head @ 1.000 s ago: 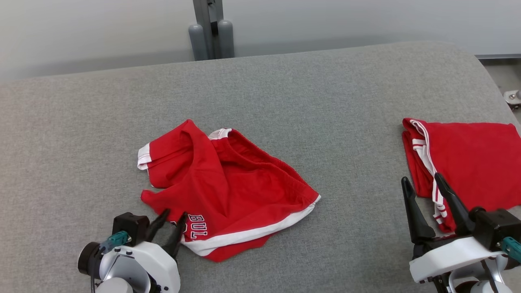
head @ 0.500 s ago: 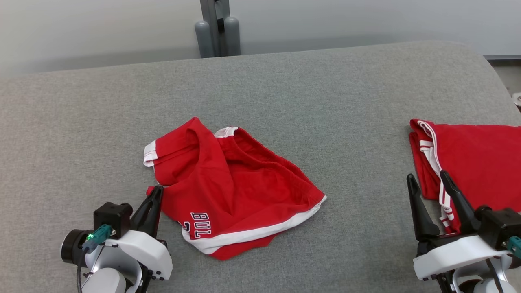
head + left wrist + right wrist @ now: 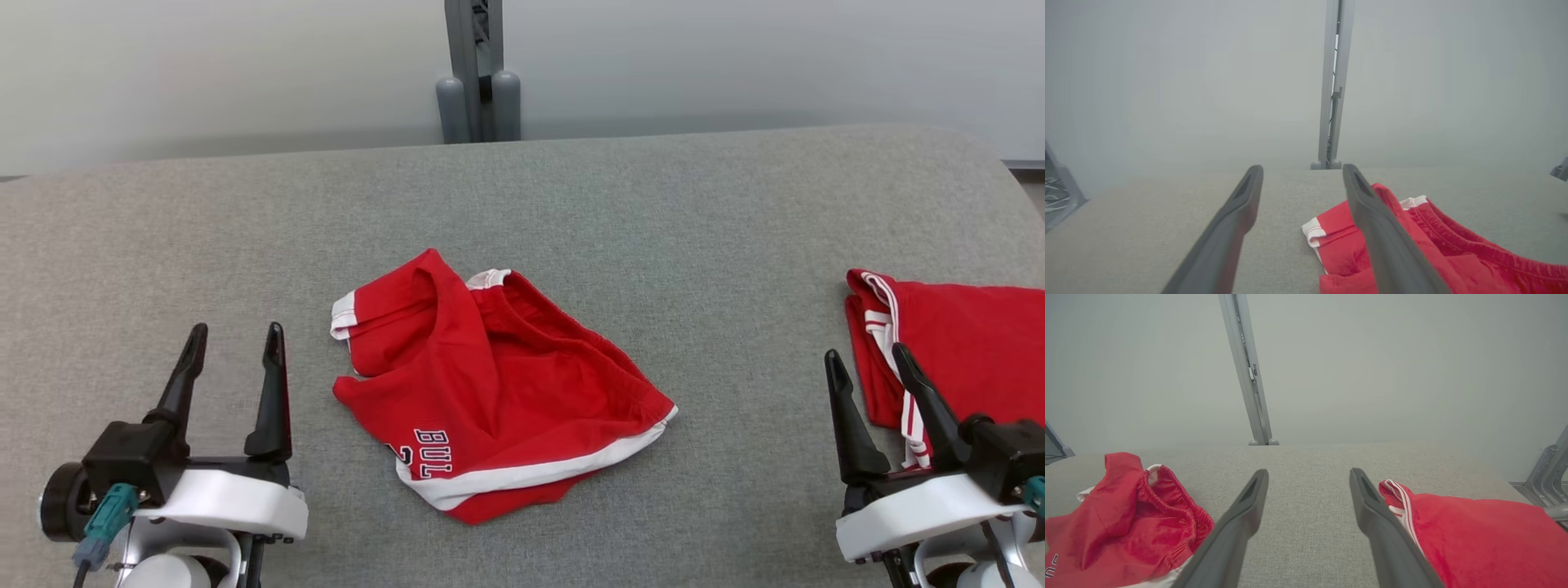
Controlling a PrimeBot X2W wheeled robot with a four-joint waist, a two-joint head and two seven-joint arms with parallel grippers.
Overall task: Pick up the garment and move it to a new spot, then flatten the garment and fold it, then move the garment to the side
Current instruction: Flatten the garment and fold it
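The red shorts (image 3: 490,392) lie crumpled in the middle of the grey table (image 3: 653,212), waistband bunched and one leg folded over. The left claw (image 3: 235,331), pinched shut at their near left corner a moment ago, now stands wide open and empty, apart on their left. The move to a new spot looks done; flattening comes next. The right claw (image 3: 864,353) is spread open and empty, beside a folded red garment (image 3: 963,351).

The folded red garment (image 3: 963,359) on the right runs past the head view's right edge. A fold cuts short the lettering (image 3: 430,452) on the red shorts (image 3: 506,384); 1 finger (image 3: 1384,237) of the left gripper (image 3: 1302,168) hides part of them in its wrist view.
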